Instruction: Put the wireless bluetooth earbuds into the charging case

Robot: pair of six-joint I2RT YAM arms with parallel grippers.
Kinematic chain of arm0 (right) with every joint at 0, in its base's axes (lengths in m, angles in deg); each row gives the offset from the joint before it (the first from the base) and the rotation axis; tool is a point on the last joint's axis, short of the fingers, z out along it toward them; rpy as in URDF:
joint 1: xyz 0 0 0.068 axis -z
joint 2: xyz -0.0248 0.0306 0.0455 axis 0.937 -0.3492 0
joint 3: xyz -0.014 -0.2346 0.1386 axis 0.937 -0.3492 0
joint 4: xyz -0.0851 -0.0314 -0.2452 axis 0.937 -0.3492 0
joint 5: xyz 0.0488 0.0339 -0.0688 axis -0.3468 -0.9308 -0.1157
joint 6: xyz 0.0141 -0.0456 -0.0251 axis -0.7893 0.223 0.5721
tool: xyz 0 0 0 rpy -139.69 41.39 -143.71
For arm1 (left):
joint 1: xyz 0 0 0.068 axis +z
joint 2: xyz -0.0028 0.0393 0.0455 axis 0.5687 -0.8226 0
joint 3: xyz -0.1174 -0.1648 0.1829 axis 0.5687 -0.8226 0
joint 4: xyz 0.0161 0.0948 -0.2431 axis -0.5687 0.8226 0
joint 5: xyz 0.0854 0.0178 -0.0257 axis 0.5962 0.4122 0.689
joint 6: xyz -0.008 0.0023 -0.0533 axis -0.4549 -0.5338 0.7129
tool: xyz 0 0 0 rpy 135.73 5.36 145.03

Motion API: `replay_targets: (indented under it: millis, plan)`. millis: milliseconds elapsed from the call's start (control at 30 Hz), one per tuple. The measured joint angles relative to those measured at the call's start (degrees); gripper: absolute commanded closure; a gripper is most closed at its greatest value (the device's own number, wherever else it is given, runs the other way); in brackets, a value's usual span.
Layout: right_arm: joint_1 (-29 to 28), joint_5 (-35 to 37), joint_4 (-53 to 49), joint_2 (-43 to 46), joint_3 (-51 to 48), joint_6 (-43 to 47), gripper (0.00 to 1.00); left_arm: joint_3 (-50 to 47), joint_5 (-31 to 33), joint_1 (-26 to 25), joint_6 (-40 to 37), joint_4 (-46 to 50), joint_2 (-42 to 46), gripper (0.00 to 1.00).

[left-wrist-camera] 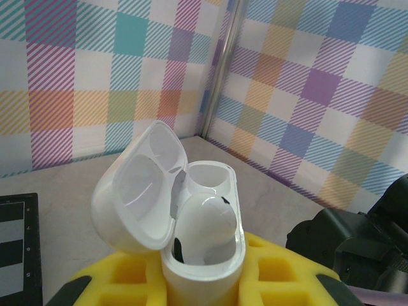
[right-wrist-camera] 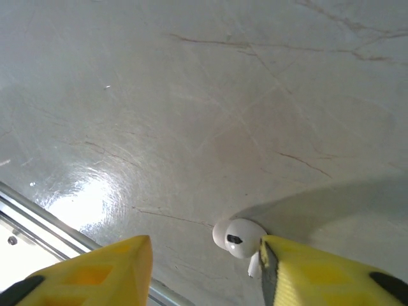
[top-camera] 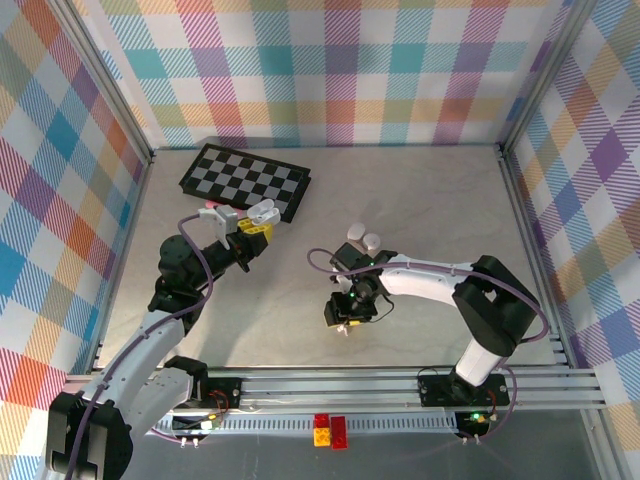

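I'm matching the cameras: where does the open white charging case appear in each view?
Top external: charging case left of centre, beside the chessboard's near right corner.
Left wrist: bottom centre, lid open leftward, one earbud inside.
Shared landmark: the chessboard, at the left wrist view's lower left edge.

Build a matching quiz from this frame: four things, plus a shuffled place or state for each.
Things
1. open white plastic charging case
2. white plastic earbud in the left wrist view
3. white plastic earbud in the right wrist view
4. black-and-white chequered board

Places or states
A. flat on the far-left part of the grey table
B. lying on the table between the parted yellow fingers of the right gripper
C. clamped in the left gripper, lid up
D. seated in one slot of the case

Pairs: 1-C, 2-D, 3-B, 4-A
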Motion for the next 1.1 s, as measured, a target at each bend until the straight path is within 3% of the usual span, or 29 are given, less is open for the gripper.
replay_targets:
  millis: [600,1100]
  plan:
    - [0.11,0.31,-2.71,-3.54,1.25,2.62,0.60,0.00,-0.42,0.00,-0.02,0.07,-0.02,0.99]
    - [0.11,1.62,-4.42,-4.28,2.21,2.58,0.76,0.00,-0.42,0.00,-0.02,0.09,-0.09,0.99]
